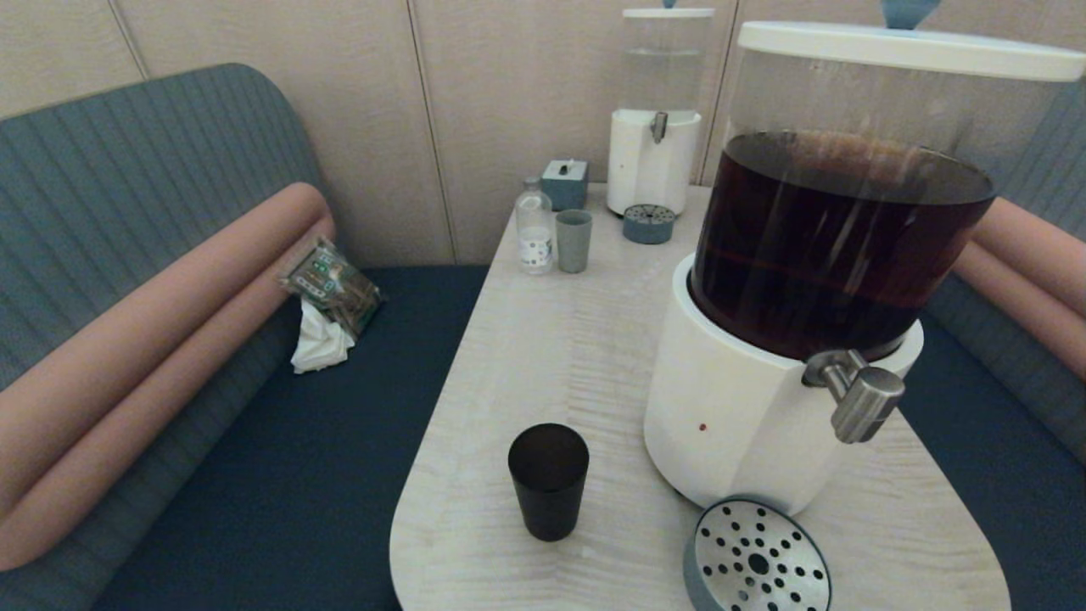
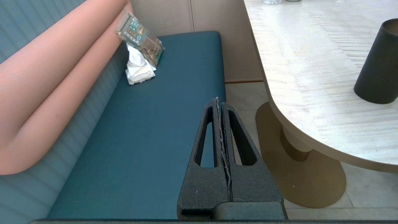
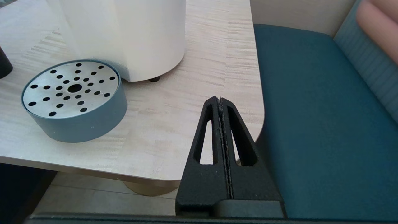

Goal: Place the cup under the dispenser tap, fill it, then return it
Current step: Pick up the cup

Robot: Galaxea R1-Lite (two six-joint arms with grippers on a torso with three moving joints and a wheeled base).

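The small matte black cup (image 1: 548,480) stands upright near the table's front edge, left of the big dispenser's white base (image 1: 730,416); it also shows in the left wrist view (image 2: 377,62). The brushed-steel dispenser tap (image 1: 855,393) juts out above a round perforated drip tray (image 1: 758,560). Nothing stands on the tray (image 3: 73,99). My left gripper (image 2: 218,101) is shut and empty, hanging off the table over the bench seat, left of the cup. My right gripper (image 3: 219,99) is shut and empty by the table's front right corner. Neither arm shows in the head view.
At the far end of the table (image 1: 577,356) stand a smaller clear-liquid dispenser (image 1: 657,110), its drip tray (image 1: 649,224), a pale grey-green tumbler (image 1: 573,240), a small bottle (image 1: 534,227) and a tissue box (image 1: 565,183). Blue benches flank the table; a packet and tissue (image 1: 329,301) lie on the left one.
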